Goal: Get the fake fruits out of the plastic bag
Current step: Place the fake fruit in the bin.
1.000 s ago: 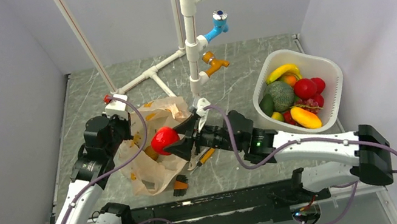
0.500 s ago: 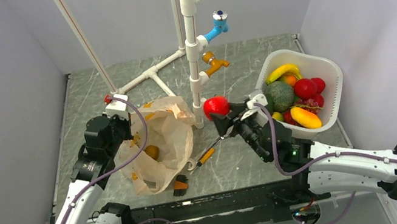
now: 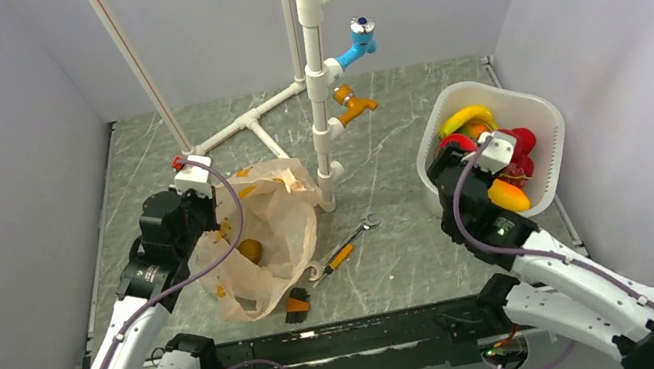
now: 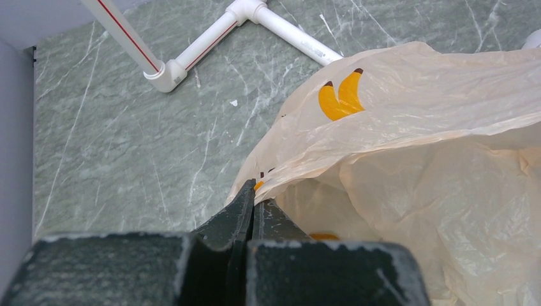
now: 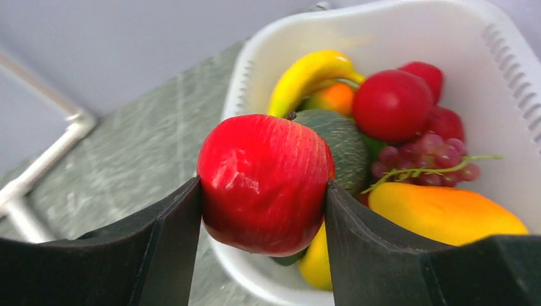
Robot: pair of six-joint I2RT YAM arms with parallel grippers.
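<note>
The peach plastic bag (image 3: pixel 280 215) lies open on the table's left half. My left gripper (image 3: pixel 198 215) is shut on the bag's rim (image 4: pixel 306 167), its jaws (image 4: pixel 255 194) pinching the thin film. A small yellow-brown fake fruit (image 3: pixel 250 251) rests inside the bag. My right gripper (image 5: pixel 264 185) is shut on a red apple-like fake fruit (image 5: pixel 265 172), held between both fingers. In the top view that gripper (image 3: pixel 452 150) hangs over the near left rim of the white basket (image 3: pixel 542 111), the red fruit (image 3: pixel 454 141) mostly hidden by it.
The basket (image 5: pixel 510 38) holds a banana (image 5: pixel 306 73), a green melon (image 5: pixel 348 143), grapes (image 5: pixel 424 159) and other fruit. A white pipe stand (image 3: pixel 316 75) with taps rises mid-table. A wrench (image 3: pixel 344 247) and a small brush (image 3: pixel 296 304) lie near the bag.
My right arm has swung from the bag's mouth rightward to the basket, carrying the red fruit. The left gripper and the bag have stayed put.
</note>
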